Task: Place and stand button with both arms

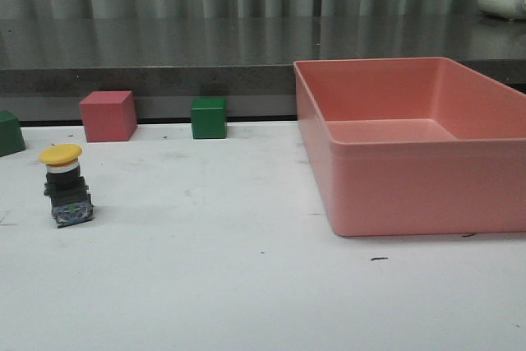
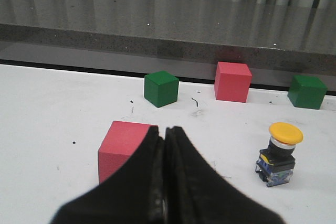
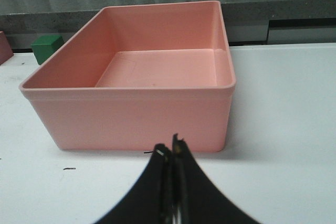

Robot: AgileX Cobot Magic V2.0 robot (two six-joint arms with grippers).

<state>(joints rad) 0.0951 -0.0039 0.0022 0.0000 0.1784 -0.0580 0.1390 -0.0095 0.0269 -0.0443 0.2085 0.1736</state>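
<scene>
The button (image 1: 66, 186) stands on the white table at the left, yellow cap up, leaning slightly, its black body and bluish terminal end below. It also shows in the left wrist view (image 2: 279, 153). My left gripper (image 2: 165, 129) is shut and empty, well apart from the button, with a pink cube (image 2: 122, 147) partly hidden behind its fingers. My right gripper (image 3: 169, 148) is shut and empty, just in front of the pink bin (image 3: 131, 113). Neither gripper shows in the front view.
The large pink bin (image 1: 419, 182) stands at the right, empty. A pink cube (image 1: 108, 116) and a green cube (image 1: 209, 117) sit by the back ledge; another green cube (image 1: 10, 132) is at the left edge. A raised grey ledge runs along the back.
</scene>
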